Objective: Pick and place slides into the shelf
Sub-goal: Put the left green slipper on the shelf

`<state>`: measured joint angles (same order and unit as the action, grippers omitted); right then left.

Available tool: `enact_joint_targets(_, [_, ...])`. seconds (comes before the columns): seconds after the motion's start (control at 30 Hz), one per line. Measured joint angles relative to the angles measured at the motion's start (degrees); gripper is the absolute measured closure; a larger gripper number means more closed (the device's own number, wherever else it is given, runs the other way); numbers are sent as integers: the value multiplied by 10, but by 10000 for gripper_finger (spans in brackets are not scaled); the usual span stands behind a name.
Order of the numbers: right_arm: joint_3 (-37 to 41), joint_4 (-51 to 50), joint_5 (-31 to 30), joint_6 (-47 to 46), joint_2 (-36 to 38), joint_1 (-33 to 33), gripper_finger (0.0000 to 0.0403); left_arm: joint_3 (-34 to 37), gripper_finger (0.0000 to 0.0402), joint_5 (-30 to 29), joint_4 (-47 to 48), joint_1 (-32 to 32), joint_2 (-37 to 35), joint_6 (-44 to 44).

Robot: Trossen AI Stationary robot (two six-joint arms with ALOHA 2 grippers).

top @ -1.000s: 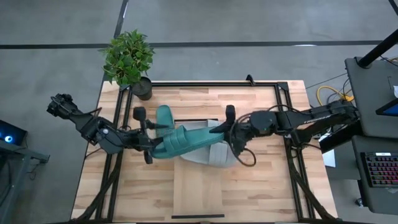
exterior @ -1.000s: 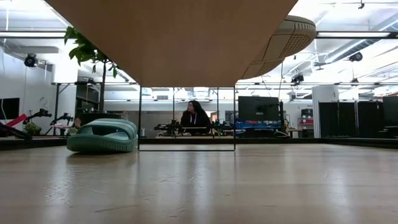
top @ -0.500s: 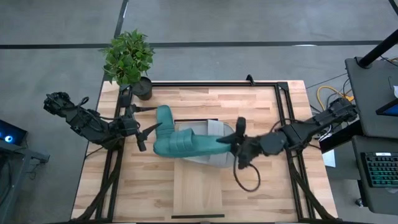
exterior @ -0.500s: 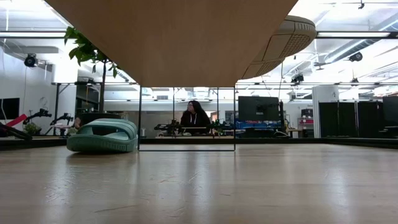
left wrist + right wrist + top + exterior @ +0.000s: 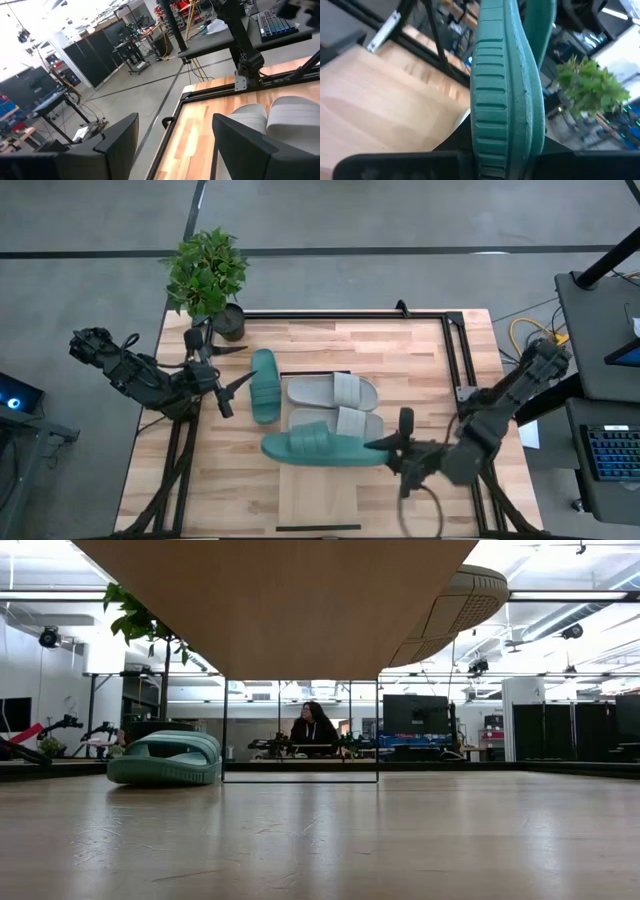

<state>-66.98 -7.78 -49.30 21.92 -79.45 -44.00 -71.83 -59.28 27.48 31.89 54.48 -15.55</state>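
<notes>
Right claw (image 5: 398,445) at the table's near right is clamped on the heel of a teal slide (image 5: 322,448) whose long axis runs crosswise, we read the shelf (image 5: 318,480) just beside it, two grey slides (image 5: 333,391) and another teal slide (image 5: 265,384) beyond, left claw (image 5: 222,375) released at far left, no legible writing.

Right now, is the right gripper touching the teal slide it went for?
Touching. In the right wrist view the teal slide sits clamped between the right gripper's dark fingers; the high view shows it at that slide's end.
</notes>
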Motion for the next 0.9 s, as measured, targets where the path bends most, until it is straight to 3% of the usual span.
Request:
enact_joint_targets(0.47, [-5, 26, -92, -45, -145, -47, 352, 7, 164, 0, 1, 0, 10, 26])
enact_joint_targets(0.9, [-17, 3, -108, -50, -163, -93, 352, 15, 164, 2, 21, 1, 17, 66])
